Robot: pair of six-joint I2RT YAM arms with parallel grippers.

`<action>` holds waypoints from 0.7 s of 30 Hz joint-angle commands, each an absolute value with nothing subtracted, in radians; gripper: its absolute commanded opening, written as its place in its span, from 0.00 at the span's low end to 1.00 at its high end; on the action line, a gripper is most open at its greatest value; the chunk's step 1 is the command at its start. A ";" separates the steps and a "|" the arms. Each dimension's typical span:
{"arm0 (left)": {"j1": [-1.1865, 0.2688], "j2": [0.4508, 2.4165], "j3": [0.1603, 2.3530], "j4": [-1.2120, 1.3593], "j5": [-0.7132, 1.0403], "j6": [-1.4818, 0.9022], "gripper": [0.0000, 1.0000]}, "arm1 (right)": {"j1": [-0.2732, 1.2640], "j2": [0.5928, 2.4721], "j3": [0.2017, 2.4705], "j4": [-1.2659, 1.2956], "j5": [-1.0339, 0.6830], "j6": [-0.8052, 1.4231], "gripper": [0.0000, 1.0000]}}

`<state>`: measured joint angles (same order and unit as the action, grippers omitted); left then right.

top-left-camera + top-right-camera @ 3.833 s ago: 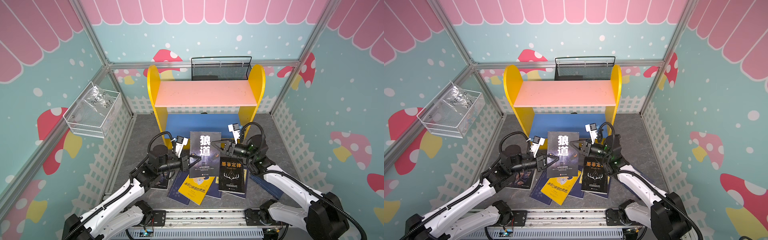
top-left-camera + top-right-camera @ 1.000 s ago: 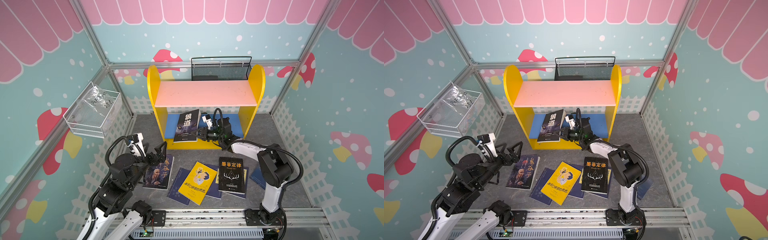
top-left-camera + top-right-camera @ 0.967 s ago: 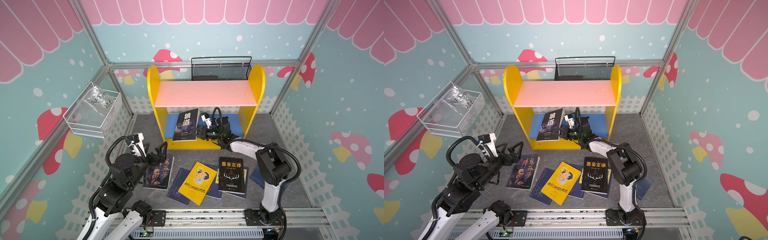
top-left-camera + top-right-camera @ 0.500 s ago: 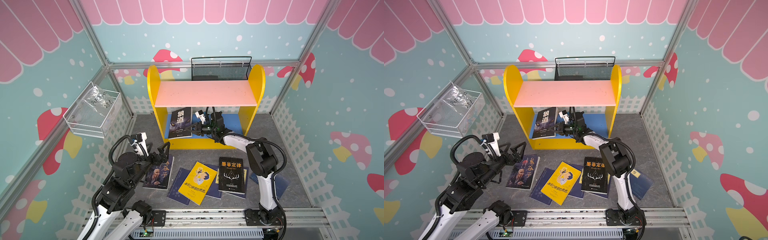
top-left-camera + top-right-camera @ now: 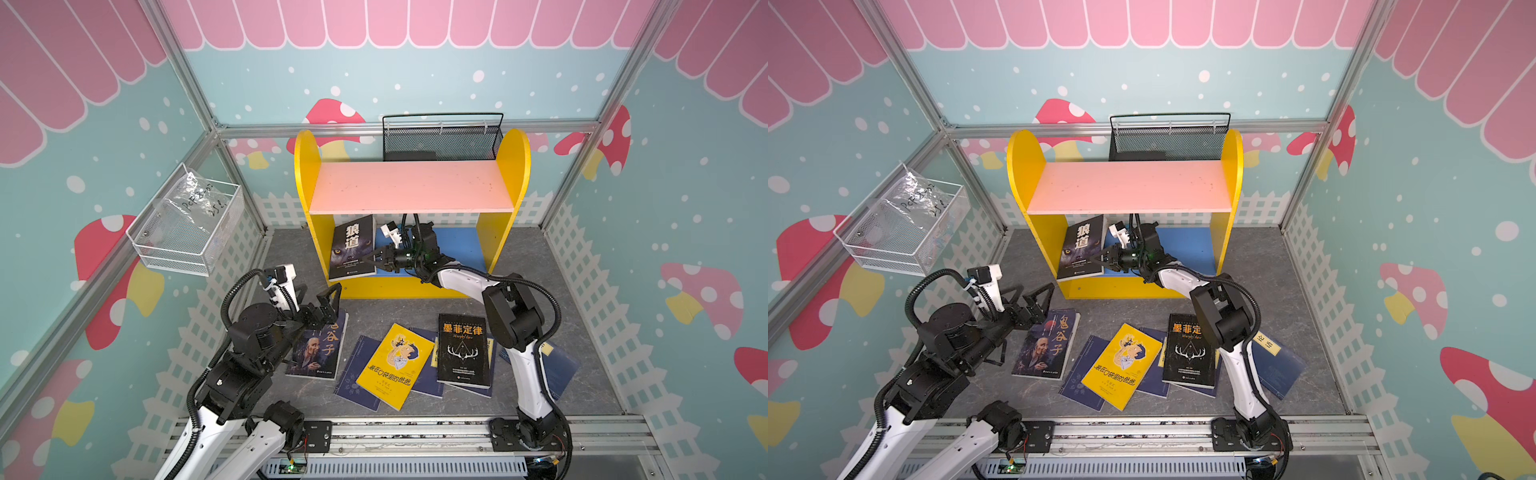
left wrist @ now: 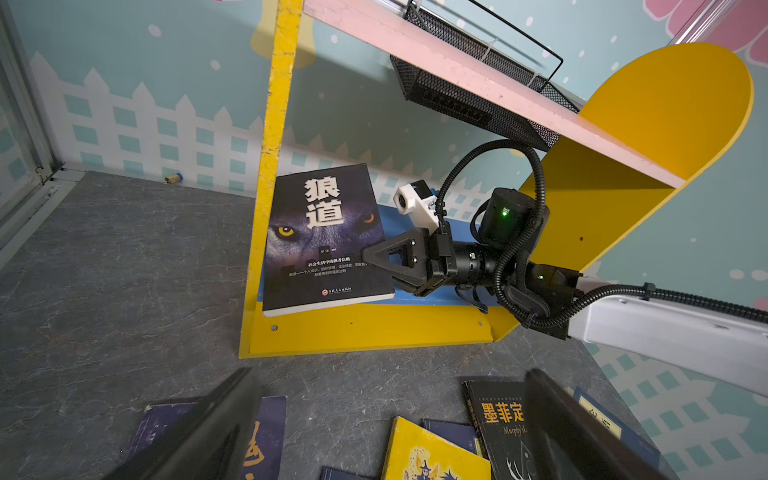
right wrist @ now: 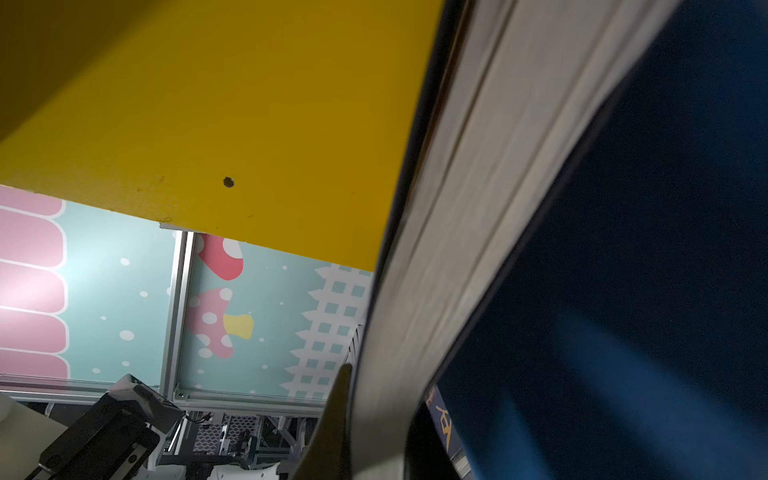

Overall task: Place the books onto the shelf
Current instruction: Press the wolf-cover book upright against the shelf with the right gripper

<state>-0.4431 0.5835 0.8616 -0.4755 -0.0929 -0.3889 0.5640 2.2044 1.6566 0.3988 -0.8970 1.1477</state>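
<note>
The black wolf-eyed paperback (image 5: 351, 245) stands at the left end of the blue lower board (image 5: 461, 245) of the yellow-sided, pink-topped shelf (image 5: 411, 187). Its long axis is upright but tilted toward the left side panel (image 5: 305, 187). The right gripper (image 5: 368, 261) is clenched on the book's right edge and lies just right of it, so any retreat runs rightward. The left gripper (image 5: 329, 307), jaws spread, hovers over the dark old-man paperback (image 5: 318, 353) on the near floor, the closer arm to it.

Cover of wolf-eyed bk (image 5: 352, 247) is showing "狼道"; antler bk (image 5: 463, 353) is carrying "墨菲定律", "Murphy's law"; portrait bk (image 5: 318, 351) is reading "鬼谷子"; navy bk (image 5: 1281, 368) label: "论语".
</note>
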 commanded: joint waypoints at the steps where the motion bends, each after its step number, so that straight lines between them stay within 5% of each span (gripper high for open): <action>1: -0.439 0.584 0.858 -0.464 -0.087 -0.376 1.00 | 0.566 2.212 1.702 0.403 -0.875 1.106 0.00; 21: -0.439 0.592 0.847 -0.452 -0.086 -0.386 1.00 | 0.568 2.232 1.695 0.437 -0.809 1.151 0.01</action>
<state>-0.4431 0.5922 0.8577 -0.4675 -0.0929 -0.3893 0.5640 2.2059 1.6657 0.3756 -0.8452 1.1606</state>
